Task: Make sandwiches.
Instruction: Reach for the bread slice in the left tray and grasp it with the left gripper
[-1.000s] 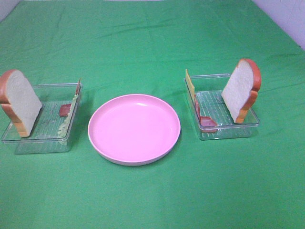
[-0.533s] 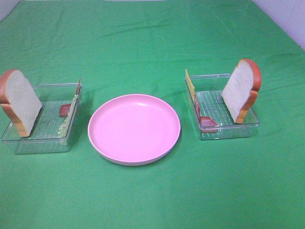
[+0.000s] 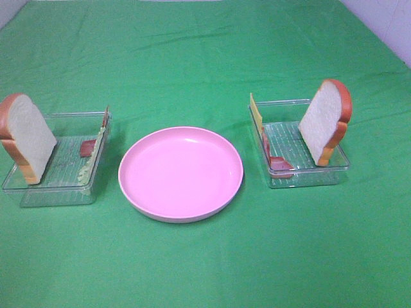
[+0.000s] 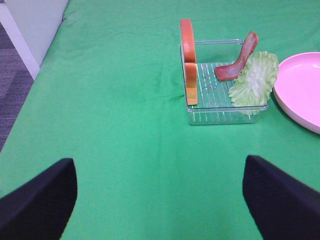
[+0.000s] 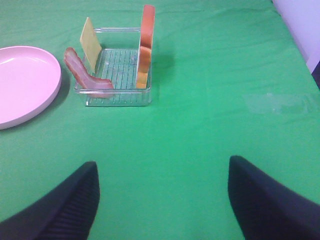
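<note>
**A:** Half a second on, and the high camera reads the same. The pink plate [image 3: 181,173] sits in the middle of the green cloth [image 3: 205,58], a clear tray on either side, nothing shifted.

**B:** Agreed, no change there. No arm shows from up high either, so it's over to the wrist cameras. The left gripper [image 4: 160,200] has its dark fingertips [image 4: 40,200] spread wide with nothing between them.

**A:** Well ahead of it stands the left tray [image 4: 225,114]. The left bread slice [image 4: 188,60] is upright on edge at the tray's outer side. The left bacon strip [image 4: 231,71] curls up, with the lettuce leaf [image 4: 255,80] leaning on the plate-side wall.

**B:** From overhead that lettuce is only a thin pale edge. This wrist view shows its full ruffled face.

**A:** The right gripper [image 5: 162,205] matches: jaws wide apart, holding nothing, well short of the right tray [image 5: 117,97] ahead of it.

**B:** In that tray, the right bread slice [image 5: 146,45] stands edge-on to this camera, only crust showing. The high view gives its white face. The cheese slice [image 5: 91,40] leans at the plate side, and the right bacon strip [image 5: 82,72] drapes over the wall just beside it.

**A:** So all the sandwich parts are in their trays, with the plate bare.
</note>
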